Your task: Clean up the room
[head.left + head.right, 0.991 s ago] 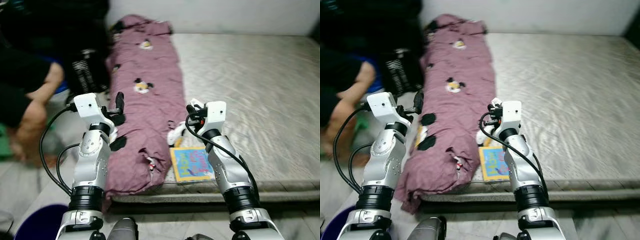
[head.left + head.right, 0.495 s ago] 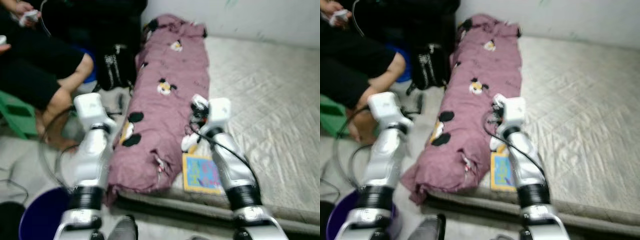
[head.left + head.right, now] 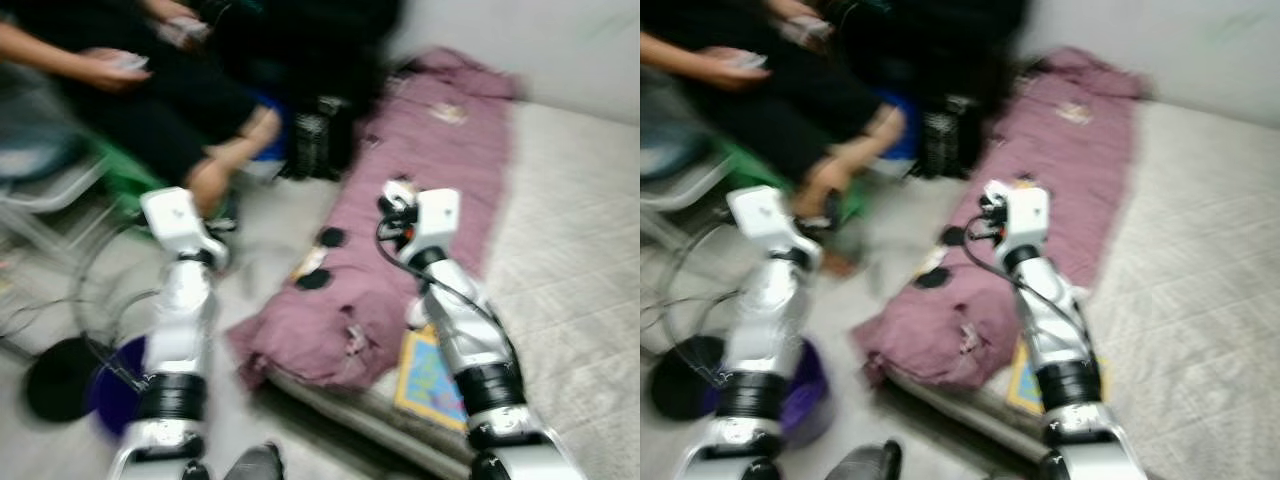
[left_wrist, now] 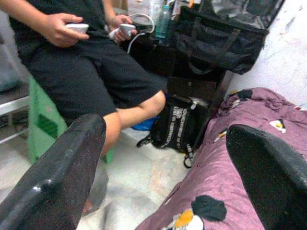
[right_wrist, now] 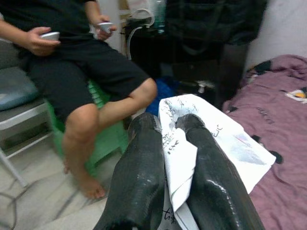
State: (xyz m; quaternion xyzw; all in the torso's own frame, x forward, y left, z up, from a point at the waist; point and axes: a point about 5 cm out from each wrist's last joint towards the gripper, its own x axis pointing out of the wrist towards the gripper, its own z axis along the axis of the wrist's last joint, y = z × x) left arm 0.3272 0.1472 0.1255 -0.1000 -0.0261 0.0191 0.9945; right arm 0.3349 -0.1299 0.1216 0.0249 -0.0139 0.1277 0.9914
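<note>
The left claw (image 4: 163,177) is spread wide and empty, beside the purple blanket (image 3: 420,230) on the bed (image 3: 580,280). A white paper (image 5: 192,143) is clamped between the fingers (image 5: 139,177) of the right claw (image 5: 168,139), above the blanket. The cleanup is judged incomplete: a picture book (image 3: 430,375) lies just beside the blanket.

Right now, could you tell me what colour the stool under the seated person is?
The stool is green, clearest in the right wrist view.
</note>
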